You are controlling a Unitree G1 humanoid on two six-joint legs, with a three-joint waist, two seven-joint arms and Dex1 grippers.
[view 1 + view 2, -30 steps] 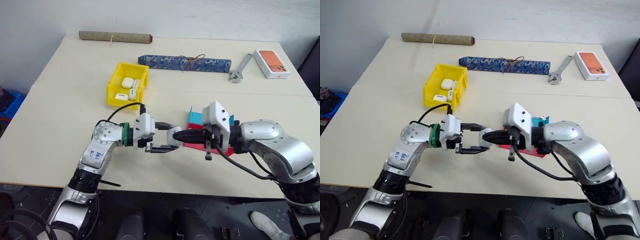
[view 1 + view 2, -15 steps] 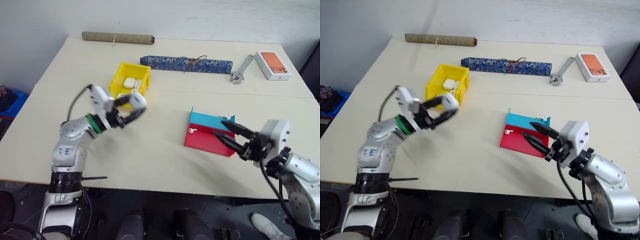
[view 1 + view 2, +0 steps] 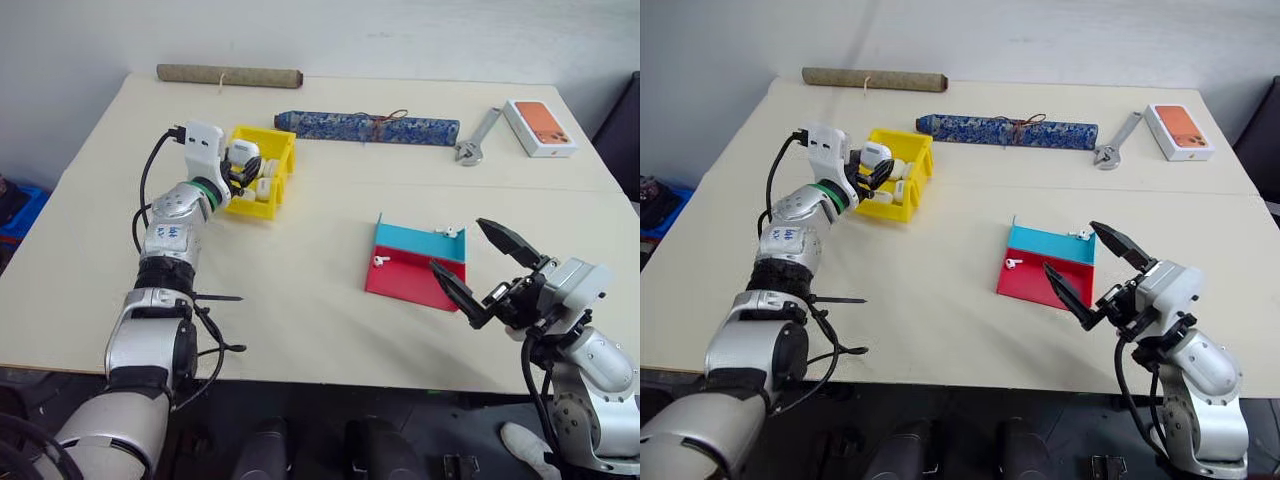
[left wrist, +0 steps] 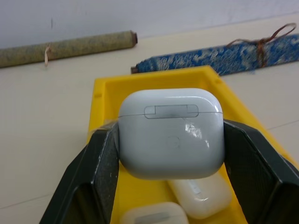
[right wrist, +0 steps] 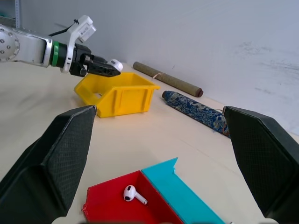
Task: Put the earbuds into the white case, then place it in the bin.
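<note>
Silver arms, black joints; white wrist blocks. Left arm [image 3: 175,225]: green wrist ring, black cable loop, blue scribble on shell. Black textured fingers [image 5: 51,154]. Right arm [image 3: 590,355]: black cable.

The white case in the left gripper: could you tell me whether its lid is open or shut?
Shut. The white case sits clamped between the left gripper's fingers above the bin, its lid seam closed flush.

White case [image 4: 171,132] glossy smooth plastic; bin [image 4: 105,92] shiny yellow plastic; table [image 3: 300,310] matt.
</note>
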